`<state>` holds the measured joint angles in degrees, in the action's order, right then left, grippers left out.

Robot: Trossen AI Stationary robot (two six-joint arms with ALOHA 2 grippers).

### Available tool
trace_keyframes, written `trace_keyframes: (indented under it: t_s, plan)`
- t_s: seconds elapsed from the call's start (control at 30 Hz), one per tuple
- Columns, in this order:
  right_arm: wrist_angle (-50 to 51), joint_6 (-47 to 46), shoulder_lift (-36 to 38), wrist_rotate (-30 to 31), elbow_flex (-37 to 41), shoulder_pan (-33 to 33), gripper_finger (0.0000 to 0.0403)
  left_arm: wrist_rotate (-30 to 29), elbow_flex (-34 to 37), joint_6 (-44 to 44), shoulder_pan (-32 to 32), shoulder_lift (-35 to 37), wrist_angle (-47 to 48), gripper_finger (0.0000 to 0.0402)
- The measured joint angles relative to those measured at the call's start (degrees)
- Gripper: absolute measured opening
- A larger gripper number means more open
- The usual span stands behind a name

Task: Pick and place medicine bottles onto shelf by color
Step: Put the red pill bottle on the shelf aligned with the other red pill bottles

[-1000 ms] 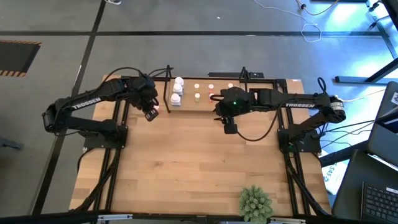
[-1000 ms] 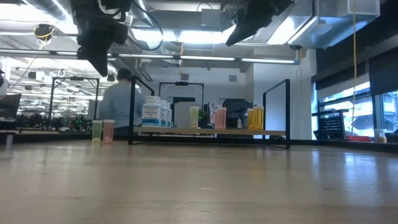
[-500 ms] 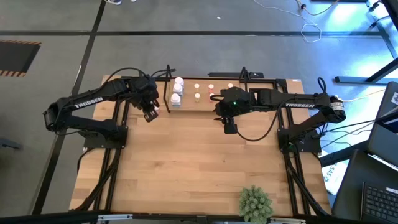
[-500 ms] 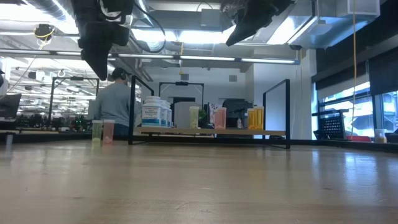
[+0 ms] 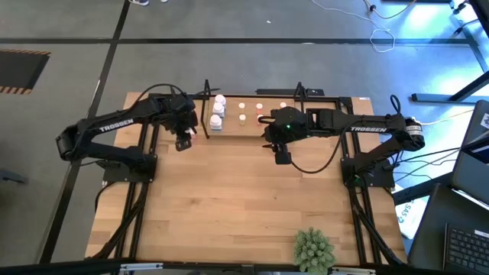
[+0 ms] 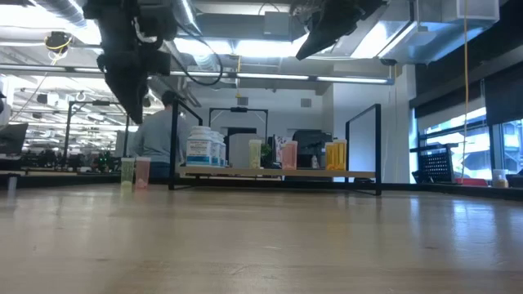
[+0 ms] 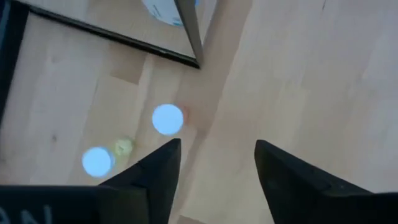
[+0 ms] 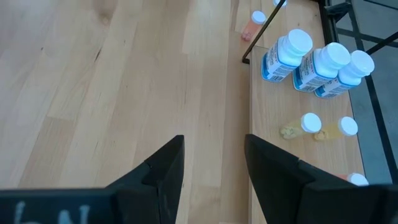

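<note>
left gripper [image 7: 214, 165], fingers apart and empty, hangs above two loose bottles: pink bottle [image 7: 168, 118] just ahead, green bottle [image 7: 98, 160] beside, probably lining up a grasp | shelf [image 5: 208, 107] beyond, white bottles [image 5: 218, 111] grouped at its near end | right gripper [image 8: 211, 162] spread, empty, waiting by the shelf

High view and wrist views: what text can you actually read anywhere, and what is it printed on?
"TROSSEN": left arm, white letters, high view.
"TROSSEN": right arm, same view.
White medicine bottles: blue labels, print too small to read.
Left wrist view: partial white letters on that arm's own housing, cut off, unreadable.
</note>
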<state>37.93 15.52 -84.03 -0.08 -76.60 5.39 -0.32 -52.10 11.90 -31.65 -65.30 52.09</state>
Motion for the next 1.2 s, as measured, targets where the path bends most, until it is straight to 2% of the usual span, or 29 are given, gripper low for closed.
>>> trace_keyframes:
  t_s: [0.33, 0.47, 0.73, 1.2]
  plan:
    - [0.00, 0.00, 0.00, 0.00, 0.00, 0.00, 0.0171, -0.06, 5.72, 13.07, -3.79, 0.00, -9.05, 0.0209]
    - [0.00, 0.00, 0.00, 0.00, 0.00, 0.00, 0.0171, -1.88, 7.60, 13.14, -6.14, 0.02, -10.82, 0.0209]
    - [0.02, -0.01, 0.00, 0.00, 0.00, 0.00, 0.0171, -0.67, 10.90, 14.19, -9.15, 0.02, -16.96, 0.0209]
    - [0.02, 0.00, 0.00, 0.00, 0.00, 0.00, 0.0171, 0.34, 14.50, 14.20, -9.97, -1.92, -22.64, 0.0209]
